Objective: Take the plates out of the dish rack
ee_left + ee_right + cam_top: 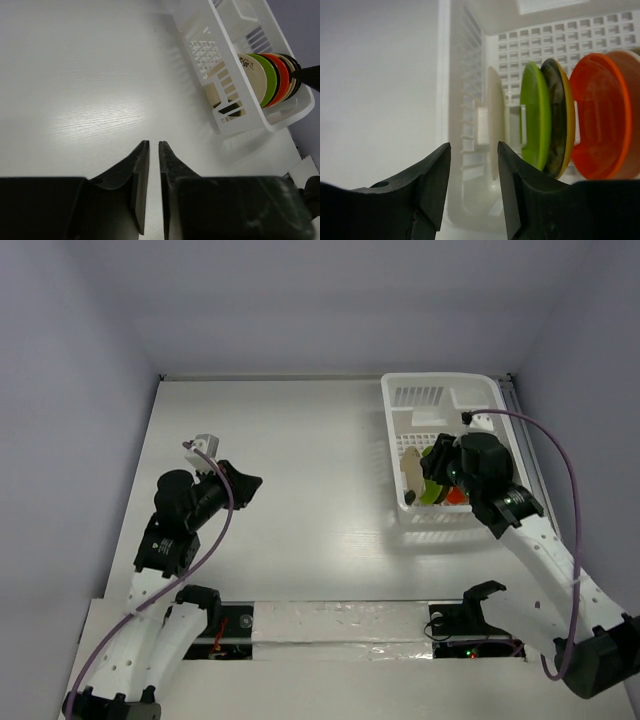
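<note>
The white dish rack (440, 400) stands at the back right of the table. Inside it, plates stand on edge in a row: cream (494, 120), lime green (538, 120), black (554, 120) and orange-red (600, 120). My right gripper (473, 146) hovers open over the rack's near left part, the cream plate just beyond its right finger (512, 170), nothing between the fingers. From above, the right gripper (432, 466) covers part of the plates. My left gripper (154, 144) is shut and empty, above bare table left of centre, far from the rack (200, 45).
The rack's slotted left wall (465, 90) stands straight ahead of the right gripper's gap. Grey walls enclose the table on three sides. A taped strip (340, 622) runs along the near edge between the arm bases.
</note>
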{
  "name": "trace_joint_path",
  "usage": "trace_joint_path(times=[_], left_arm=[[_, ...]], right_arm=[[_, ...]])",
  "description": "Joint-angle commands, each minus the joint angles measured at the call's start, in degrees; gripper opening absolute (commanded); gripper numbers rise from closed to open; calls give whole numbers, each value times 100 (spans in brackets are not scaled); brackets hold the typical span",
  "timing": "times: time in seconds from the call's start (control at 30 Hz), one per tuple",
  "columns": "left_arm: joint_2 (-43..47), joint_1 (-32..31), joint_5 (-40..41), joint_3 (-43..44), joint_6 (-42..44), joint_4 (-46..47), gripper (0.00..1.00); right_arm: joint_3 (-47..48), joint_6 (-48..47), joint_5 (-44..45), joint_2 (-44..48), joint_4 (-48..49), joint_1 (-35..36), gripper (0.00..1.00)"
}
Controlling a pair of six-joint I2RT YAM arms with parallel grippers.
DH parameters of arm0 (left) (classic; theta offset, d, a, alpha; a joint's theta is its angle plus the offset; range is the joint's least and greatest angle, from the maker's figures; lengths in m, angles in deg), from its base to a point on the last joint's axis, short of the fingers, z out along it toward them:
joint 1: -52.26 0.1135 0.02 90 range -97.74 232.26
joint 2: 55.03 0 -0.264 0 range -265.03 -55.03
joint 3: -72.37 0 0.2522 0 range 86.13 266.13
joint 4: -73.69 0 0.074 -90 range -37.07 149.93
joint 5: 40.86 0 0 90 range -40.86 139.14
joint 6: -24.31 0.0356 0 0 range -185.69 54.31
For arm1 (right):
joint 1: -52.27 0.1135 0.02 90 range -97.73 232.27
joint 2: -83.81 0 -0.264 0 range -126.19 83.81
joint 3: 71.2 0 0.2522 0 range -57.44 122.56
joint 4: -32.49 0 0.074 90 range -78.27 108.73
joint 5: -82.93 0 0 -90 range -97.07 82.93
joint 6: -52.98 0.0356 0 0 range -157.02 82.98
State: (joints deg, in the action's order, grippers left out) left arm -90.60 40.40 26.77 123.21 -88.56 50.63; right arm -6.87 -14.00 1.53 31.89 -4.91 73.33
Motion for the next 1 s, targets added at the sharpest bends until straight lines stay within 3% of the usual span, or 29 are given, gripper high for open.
trace_joint_path(times=[0.0,0.07,0.17,0.47,0.57,0.7,0.9,0.97], left_arm=[[147,34,66,-34,11,174,11],[252,34,58,-78,-42,235,25],[323,34,57,-105,-59,227,35],[402,34,5,-131,-77,262,37],[454,34,40,-140,-77,262,37],[481,34,57,-122,-68,253,38],[525,34,49,-122,-77,253,38],[534,34,57,-122,-86,253,38]], right_arm=[[340,-132,739,-458,237,12,49],[454,-79,853,-757,281,12,49],[568,-18,977,-1249,333,12,47],[691,-9,1152,-2216,483,12,39],[761,-35,1327,-2453,457,65,31],[1104,-140,2091,-2490,158,442,13],[1912,-369,3233,-2507,-553,1066,0],[2219,-457,3463,-2490,-851,1172,0]])
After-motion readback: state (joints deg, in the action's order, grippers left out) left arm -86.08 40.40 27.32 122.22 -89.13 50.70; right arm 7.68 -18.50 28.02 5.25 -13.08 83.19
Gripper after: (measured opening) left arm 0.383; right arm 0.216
